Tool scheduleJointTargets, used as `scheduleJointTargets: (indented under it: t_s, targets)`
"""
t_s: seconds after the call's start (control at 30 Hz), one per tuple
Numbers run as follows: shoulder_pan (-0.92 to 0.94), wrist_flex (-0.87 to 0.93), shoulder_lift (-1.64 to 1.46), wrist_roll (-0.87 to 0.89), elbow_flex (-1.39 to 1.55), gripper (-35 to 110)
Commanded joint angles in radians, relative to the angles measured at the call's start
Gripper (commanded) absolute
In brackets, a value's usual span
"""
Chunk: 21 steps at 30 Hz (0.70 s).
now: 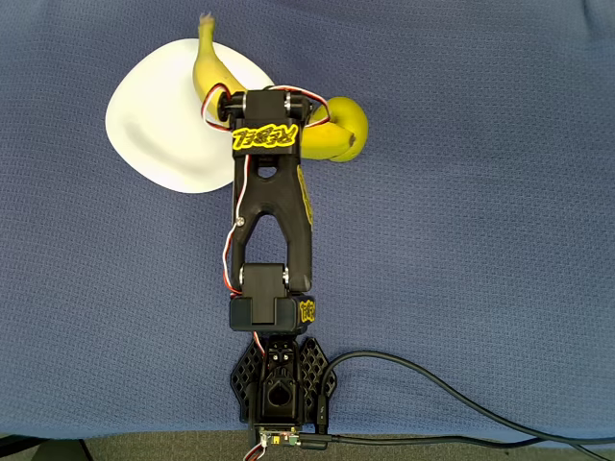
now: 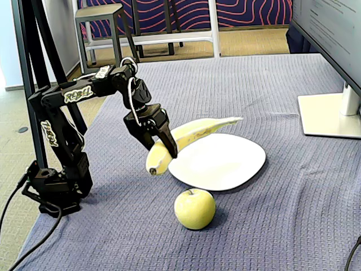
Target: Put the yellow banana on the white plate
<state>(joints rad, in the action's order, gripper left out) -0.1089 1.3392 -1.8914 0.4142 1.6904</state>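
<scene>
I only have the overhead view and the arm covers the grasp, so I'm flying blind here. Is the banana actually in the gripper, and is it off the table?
Observer: Yes. In the fixed view the gripper is shut on the yellow banana near its blunt end, and that end hangs clear of the cloth.
Operator: Where's the stem end?
Observer: It points out above the white plate, tilted up, not touching it.
Operator: That yellow-green thing by the arm, another banana?
Observer: No, a round apple standing on the cloth in front of the plate, apart from it.
</scene>
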Motion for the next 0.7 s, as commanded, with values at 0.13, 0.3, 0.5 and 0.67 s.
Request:
scheduleJointTargets:
  t_s: [0.13, 0.3, 0.5, 0.67]
  targets:
    - [-0.106, -0.034, 0.124, 0.190, -0.081, 0]
    - [-0.147, -0.017, 0.249, 0.233, -0.181, 0]
    - [-0.183, 0.032, 0.376, 0.272, -0.380, 0]
    - [-0.219, 0.060, 0.436, 0.290, -0.469, 0]
